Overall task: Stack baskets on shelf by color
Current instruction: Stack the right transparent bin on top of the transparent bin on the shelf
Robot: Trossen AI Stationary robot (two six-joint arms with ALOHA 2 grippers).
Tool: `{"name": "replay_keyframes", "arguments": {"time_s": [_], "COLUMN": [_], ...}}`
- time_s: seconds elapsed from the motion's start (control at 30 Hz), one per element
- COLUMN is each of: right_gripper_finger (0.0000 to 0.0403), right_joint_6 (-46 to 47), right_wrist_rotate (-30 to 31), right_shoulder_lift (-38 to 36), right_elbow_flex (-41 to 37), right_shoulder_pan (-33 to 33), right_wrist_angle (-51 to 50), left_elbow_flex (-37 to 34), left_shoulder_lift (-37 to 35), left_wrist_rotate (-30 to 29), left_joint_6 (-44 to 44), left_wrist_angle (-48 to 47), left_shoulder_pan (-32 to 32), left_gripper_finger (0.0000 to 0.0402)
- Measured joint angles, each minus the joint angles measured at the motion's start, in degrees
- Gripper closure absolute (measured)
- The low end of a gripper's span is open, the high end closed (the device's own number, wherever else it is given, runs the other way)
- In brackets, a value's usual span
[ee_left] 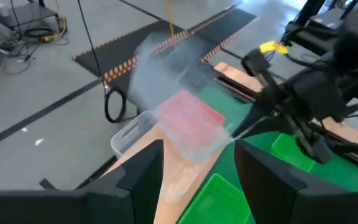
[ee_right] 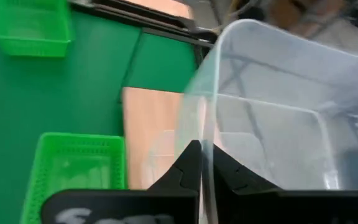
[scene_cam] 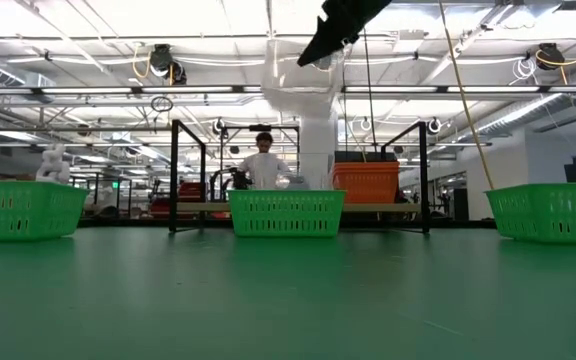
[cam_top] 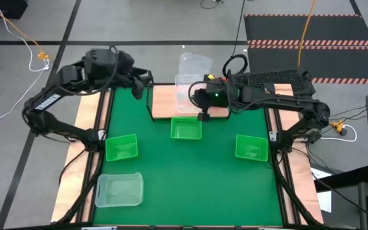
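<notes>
My right gripper (cam_top: 203,105) is over the wooden shelf (cam_top: 163,102) and is shut on a clear basket (cam_top: 193,66), raised above the board. In the left wrist view this basket (ee_left: 179,74) is blurred, with a red basket (ee_left: 191,115) showing below it. That red basket (scene_cam: 366,183) stands on the right part of the shelf (scene_cam: 208,207). Another clear basket (ee_left: 132,130) sits on the shelf. My left gripper (ee_left: 197,180) is open, up near the shelf's left end (cam_top: 139,83), and touches nothing. My right gripper pinches one side wall of the clear basket at its rim (ee_right: 202,163), with one finger on each face of the wall. The basket is lifted clear of the shelf and tilted, its open side turned toward the wrist camera.
Three green baskets rest on the green mat: one at the left (cam_top: 121,147), one just in front of the shelf (cam_top: 186,128), one at the right (cam_top: 251,147). A clear basket (cam_top: 119,190) lies near the left front corner. A person (scene_cam: 264,165) stands beyond the table.
</notes>
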Motion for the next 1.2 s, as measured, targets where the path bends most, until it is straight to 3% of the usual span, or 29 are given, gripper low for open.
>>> {"name": "replay_keyframes", "arguments": {"time_s": [0.17, 0.43, 0.87, 1.2], "right_gripper_finger": [0.0403, 0.0403, 0.0403, 0.0403], "right_joint_6": [-2.8, -4.1, -5.3, -9.2], "right_wrist_rotate": [-6.5, -9.9, -9.8, -9.9], "right_shoulder_lift": [1.9, 7.5, 10.9, 10.9], "right_elbow_flex": [-0.1, 0.0, 0.0, 0.0], "right_shoulder_pan": [-2.6, -5.0, -5.6, -6.5], "right_wrist_angle": [-0.9, 1.6, 0.3, 0.4], "left_elbow_flex": [0.0, -0.1, -0.1, -0.1], "left_shoulder_lift": [0.1, 2.8, 2.9, 3.0], "left_wrist_rotate": [0.0, -1.3, -6.4, -6.7], "left_joint_6": [-1.3, -2.5, -3.9, -3.6], "left_wrist_angle": [-1.6, -4.7, -10.8, -10.9], "left_shoulder_pan": [-1.0, -3.1, -4.4, -4.3], "left_gripper_finger": [0.0202, 0.0201, 0.0201, 0.0202]}}
